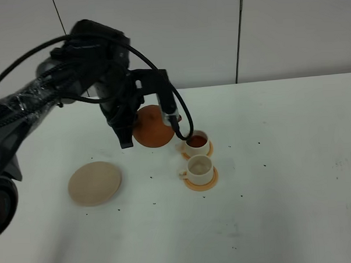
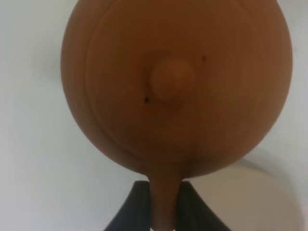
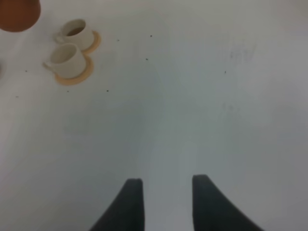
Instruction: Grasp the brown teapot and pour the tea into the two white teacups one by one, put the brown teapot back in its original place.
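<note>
My left gripper (image 1: 130,132) is shut on the loop handle of the brown teapot (image 1: 152,126) and holds it above the table, about level beside the far white teacup (image 1: 197,144). That cup holds dark tea. The near white teacup (image 1: 200,166) looks empty. Each cup stands on an orange coaster. The beige plate (image 1: 95,183) lies bare to the left. In the left wrist view the teapot (image 2: 173,82) fills the frame, its handle between the fingers (image 2: 132,211). My right gripper (image 3: 166,197) is open over bare table, far from the cups (image 3: 67,58) and the teapot (image 3: 17,12).
The white table (image 1: 282,162) stretches wide to the right of the cups and in front of them. A pale wall stands behind it. The left arm and its black cables (image 1: 57,84) hang over the back left. A pale round shape (image 2: 260,197) shows behind the teapot.
</note>
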Tool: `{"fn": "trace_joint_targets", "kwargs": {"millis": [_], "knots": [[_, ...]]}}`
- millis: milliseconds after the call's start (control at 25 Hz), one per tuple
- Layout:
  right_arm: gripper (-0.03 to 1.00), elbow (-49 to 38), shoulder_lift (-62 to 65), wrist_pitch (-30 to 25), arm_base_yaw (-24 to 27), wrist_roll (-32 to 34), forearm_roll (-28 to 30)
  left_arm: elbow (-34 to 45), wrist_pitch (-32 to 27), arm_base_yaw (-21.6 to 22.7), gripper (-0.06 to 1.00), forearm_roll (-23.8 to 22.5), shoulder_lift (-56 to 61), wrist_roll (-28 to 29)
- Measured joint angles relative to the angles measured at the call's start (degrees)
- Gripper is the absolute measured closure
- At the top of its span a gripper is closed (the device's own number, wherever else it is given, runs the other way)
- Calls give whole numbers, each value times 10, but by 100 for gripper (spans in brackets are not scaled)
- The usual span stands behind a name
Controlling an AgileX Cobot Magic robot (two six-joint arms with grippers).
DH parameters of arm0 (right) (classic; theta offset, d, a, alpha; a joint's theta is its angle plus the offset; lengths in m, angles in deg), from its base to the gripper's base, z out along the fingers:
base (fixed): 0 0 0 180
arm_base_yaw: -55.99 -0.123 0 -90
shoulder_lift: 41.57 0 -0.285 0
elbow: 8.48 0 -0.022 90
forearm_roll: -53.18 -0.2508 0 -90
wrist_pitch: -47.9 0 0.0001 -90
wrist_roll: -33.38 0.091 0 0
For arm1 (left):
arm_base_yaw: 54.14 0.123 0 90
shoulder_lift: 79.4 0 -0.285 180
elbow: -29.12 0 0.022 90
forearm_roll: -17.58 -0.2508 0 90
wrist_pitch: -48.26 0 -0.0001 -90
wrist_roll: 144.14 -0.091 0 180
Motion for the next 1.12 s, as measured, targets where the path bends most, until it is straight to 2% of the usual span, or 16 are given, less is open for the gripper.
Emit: {"fn": "trace_joint_targets", "kwargs": {"millis": [160,520,1120], "knots": [[73,0,0,0,0,0,0,8,4,18,77,18,0,1],[73,0,0,1,0,0,0,73,81,19,77,24,0,1],[73,0,0,1,0,0,0,80,76,17,77,21,-10,-1]]}}
